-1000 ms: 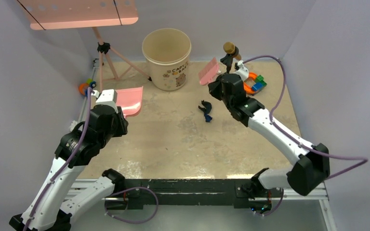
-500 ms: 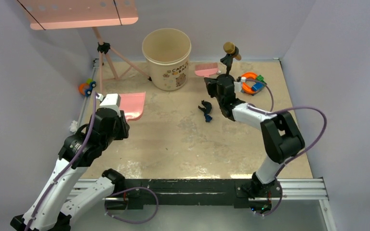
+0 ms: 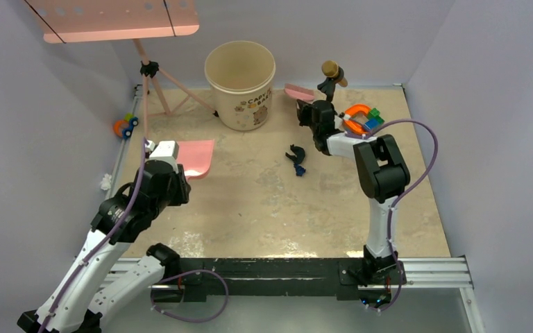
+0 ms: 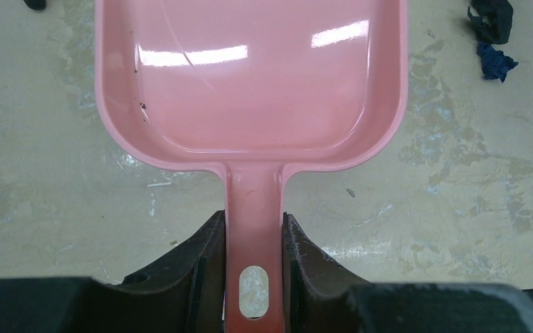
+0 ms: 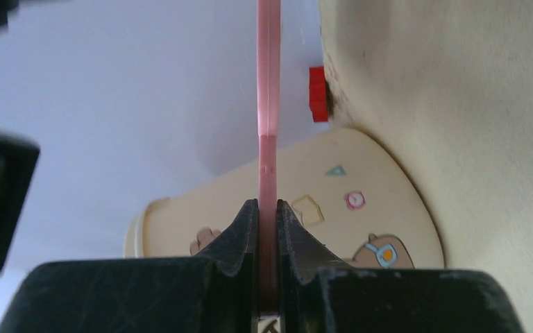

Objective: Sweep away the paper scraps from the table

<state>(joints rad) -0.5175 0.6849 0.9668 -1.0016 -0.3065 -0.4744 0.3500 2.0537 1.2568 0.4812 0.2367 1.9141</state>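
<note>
The left arm rises from its base at the near-left corner of the table, elbow bent, forearm directed toward the far edge along the left side. The left gripper points forward and slightly down, both fingers pressed flat against the sides of a dustpan handle. The right arm stands nearly upright over its base at the near edge, folds sharply at the elbow, and extends its forearm to the far edge. The right wrist appears rolled roughly a quarter turn. The right gripper is clamped on a thin brush, seen edge-on.
</note>
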